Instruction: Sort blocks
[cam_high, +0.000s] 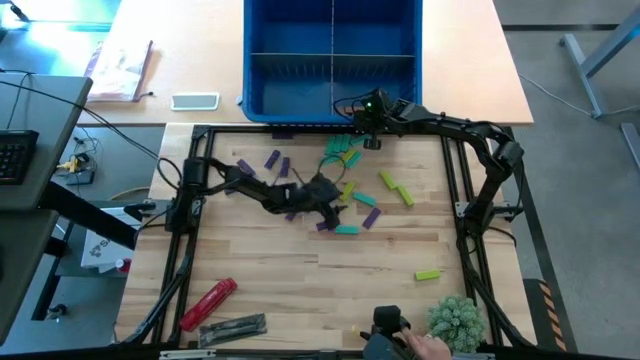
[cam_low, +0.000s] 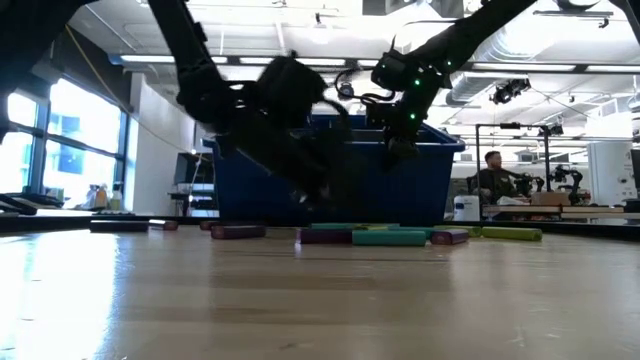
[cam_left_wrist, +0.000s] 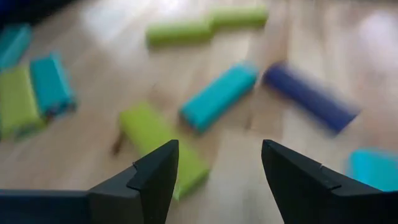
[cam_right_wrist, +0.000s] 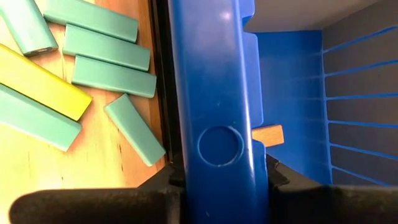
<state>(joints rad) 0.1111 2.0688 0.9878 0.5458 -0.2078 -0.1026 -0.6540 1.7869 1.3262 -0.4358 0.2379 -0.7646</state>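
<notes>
I am looking down on the worktop (cam_high: 300, 280), where the blocks (cam_high: 350, 190) are lying scattered across its middle and far side, most of them loose between the two arms. A teal cluster (cam_high: 342, 152) is sitting just beside the blue bin (cam_high: 330, 60), and one lime block (cam_high: 428, 274) is lying well apart, nearer my side.

My left gripper (cam_high: 330, 205) is hovering low over the middle of the scatter. Its fingers (cam_left_wrist: 155, 177) are standing wide apart with nothing between them, and a lime bar (cam_left_wrist: 163, 149), a teal bar (cam_left_wrist: 219, 96) and a purple bar (cam_left_wrist: 310, 96) are lying on the wood just beyond the tips.

My right gripper (cam_high: 372, 118) is sitting at the bin's near wall, with a tan block (cam_right_wrist: 268, 134) showing just past the rim inside the bin. I cannot tell how far its fingers are apart, but they are not gripping that block.

A red tool (cam_high: 208, 303) is lying near the left front corner.
</notes>
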